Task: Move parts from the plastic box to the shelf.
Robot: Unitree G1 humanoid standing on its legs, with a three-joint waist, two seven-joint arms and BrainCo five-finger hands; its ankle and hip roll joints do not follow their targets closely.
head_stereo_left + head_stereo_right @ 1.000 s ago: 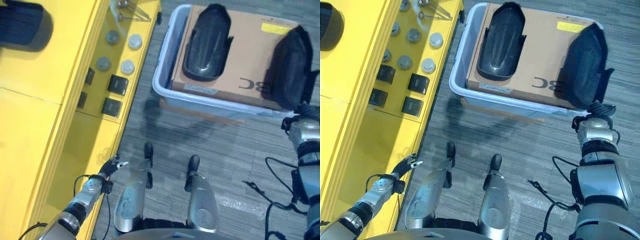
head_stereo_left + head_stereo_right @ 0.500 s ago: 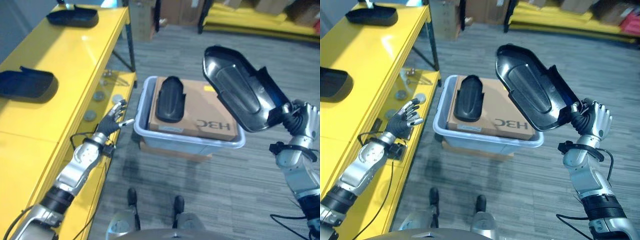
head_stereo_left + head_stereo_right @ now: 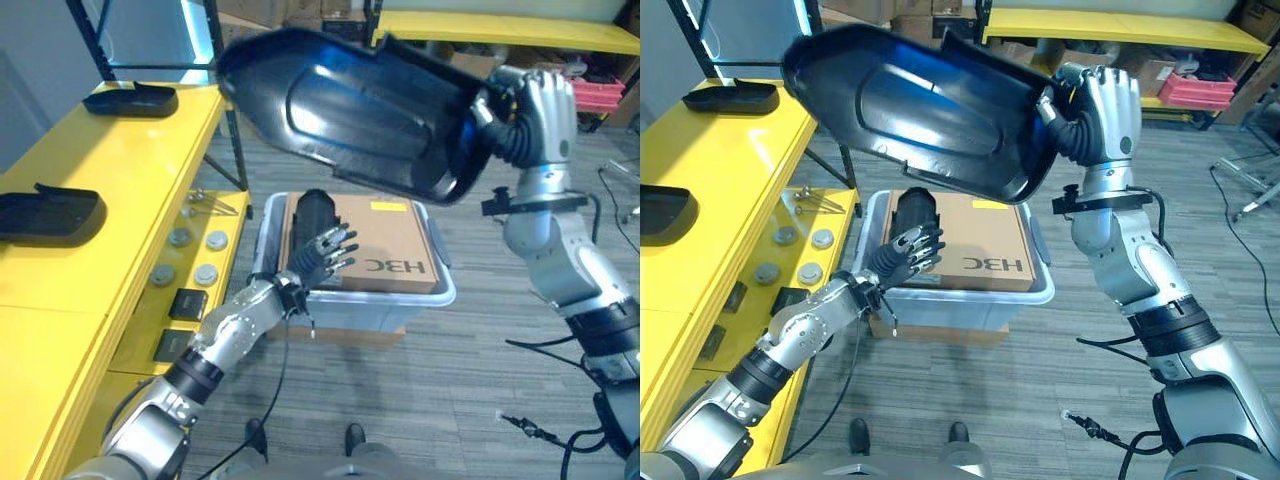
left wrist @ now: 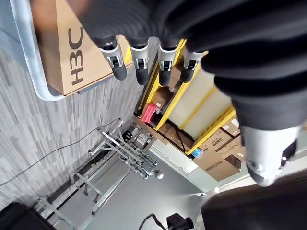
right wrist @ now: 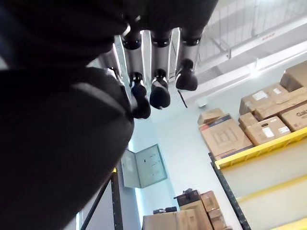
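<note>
My right hand (image 3: 535,115) is shut on the end of a large black moulded part (image 3: 350,110) and holds it high in the air, above the plastic box (image 3: 443,297). Its fingers (image 5: 158,91) curl round the part's edge (image 5: 57,143). In the box lies a brown carton (image 3: 395,260) with a second black part (image 3: 312,215) resting on it. My left hand (image 3: 325,255) hovers open at the box's near left side, its fingers (image 4: 139,67) straight and empty. The yellow shelf (image 3: 120,170) runs along the left.
Two black parts (image 3: 50,212) (image 3: 130,100) lie on the shelf's top tier. Its lower tier (image 3: 190,275) holds small round caps and black blocks. A dark shelf post (image 3: 237,150) stands behind the box. Yellow racks with cartons (image 3: 1140,25) line the back.
The camera has tilted up. My right hand lifted the black part out of the box to head height. My left arm swung from beside the shelf across to the box.
</note>
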